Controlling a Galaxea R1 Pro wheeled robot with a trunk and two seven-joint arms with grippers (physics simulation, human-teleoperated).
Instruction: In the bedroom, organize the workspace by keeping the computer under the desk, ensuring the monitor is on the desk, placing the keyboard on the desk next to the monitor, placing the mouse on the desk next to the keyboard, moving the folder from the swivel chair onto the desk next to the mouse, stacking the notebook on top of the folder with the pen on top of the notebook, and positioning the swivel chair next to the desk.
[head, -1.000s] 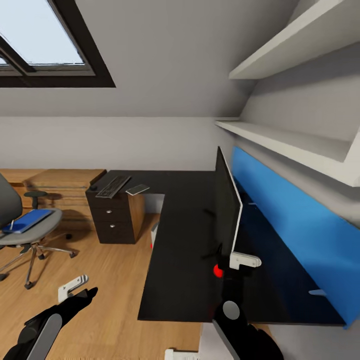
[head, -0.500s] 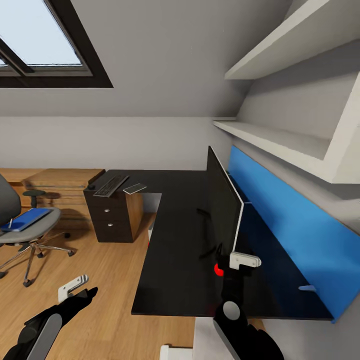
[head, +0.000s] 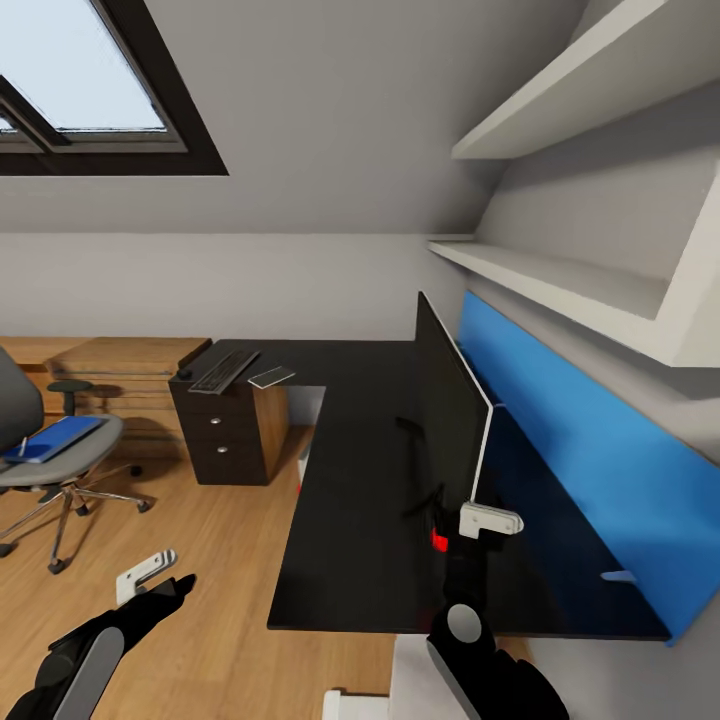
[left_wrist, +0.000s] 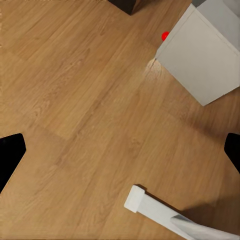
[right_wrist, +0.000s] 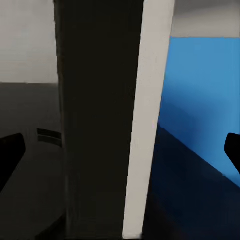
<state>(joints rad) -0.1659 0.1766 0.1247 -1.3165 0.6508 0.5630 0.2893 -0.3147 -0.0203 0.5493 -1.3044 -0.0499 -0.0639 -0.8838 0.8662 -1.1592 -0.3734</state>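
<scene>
The monitor (head: 448, 405) stands edge-on on the black desk (head: 345, 530), its white back toward the blue panel. My right gripper (head: 463, 516) is open, its fingers either side of the monitor's near lower corner; in the right wrist view the monitor edge (right_wrist: 145, 115) sits between the wide-apart tips. Far along the desk lie the keyboard (head: 225, 372), the mouse (head: 187, 375) and the notebook (head: 273, 378). The blue folder (head: 55, 438) rests on the swivel chair (head: 60, 460). The computer (left_wrist: 205, 55) stands on the floor under the desk. My left gripper (head: 152, 585) hangs open over the floor.
A dark drawer unit (head: 225, 440) carries the desk's far end, with a wooden dresser (head: 110, 370) behind it. White shelves (head: 560, 280) jut out above the blue back panel (head: 580, 450). A white desk leg (left_wrist: 165, 212) stands near my left gripper. Wood floor (head: 200, 600) lies between chair and desk.
The camera has shifted, moving the whole picture. The monitor's near edge has swung slightly toward the blue panel, and its red dot is now partly hidden. The left arm has not moved.
</scene>
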